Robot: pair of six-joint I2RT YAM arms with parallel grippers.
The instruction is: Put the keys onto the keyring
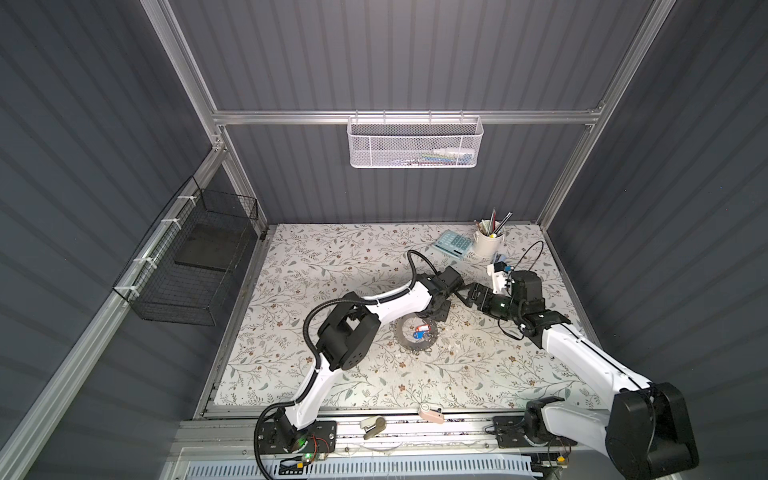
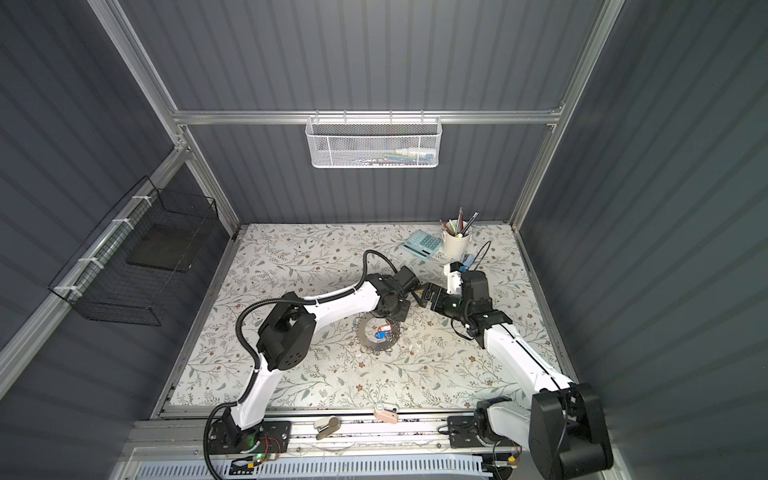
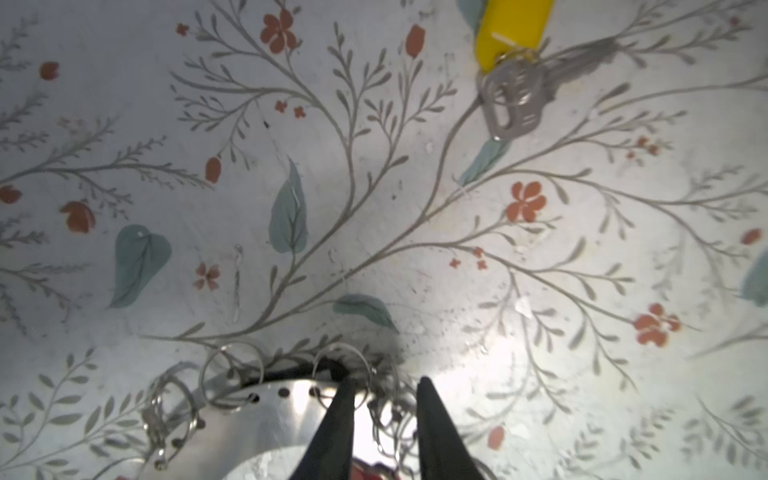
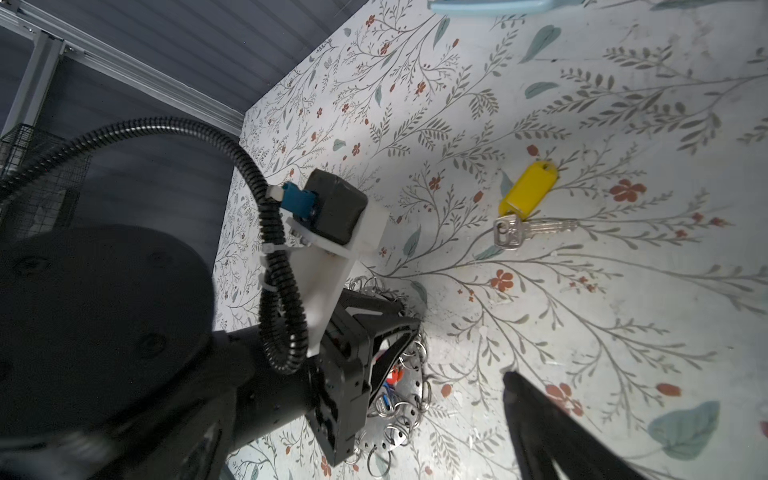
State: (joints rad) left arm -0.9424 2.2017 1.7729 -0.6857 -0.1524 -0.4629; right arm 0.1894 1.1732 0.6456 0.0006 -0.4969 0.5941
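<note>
1. Left pincer (image 3: 386,382) points down at the far rim of the keyring (image 1: 402,337). Its fingers stand narrowly apart with wire loops (image 3: 232,370) between them; I cannot tell whether one is pinched.
2. Right pincer (image 1: 462,294) hovers just beside the left one, jaws wide, holding nothing.
3. Red- and blue-tagged keys (image 1: 420,331) lie in the ring's open centre. The yellow-tagged key (image 4: 534,226) lies on the surface (image 1: 332,374) just beyond the ring, not touching it.
4. Containers:
   - The white mesh basket (image 1: 415,143) on the back rail holds pale items too small to identify.
   - The black wire basket (image 1: 187,266) on the left wall holds a dark flat slab.
   - The white cup (image 1: 488,245) near the far right corner holds pens.
5. The ring sits mid-surface, well away from every edge, with bare surface to its left and front.
</note>
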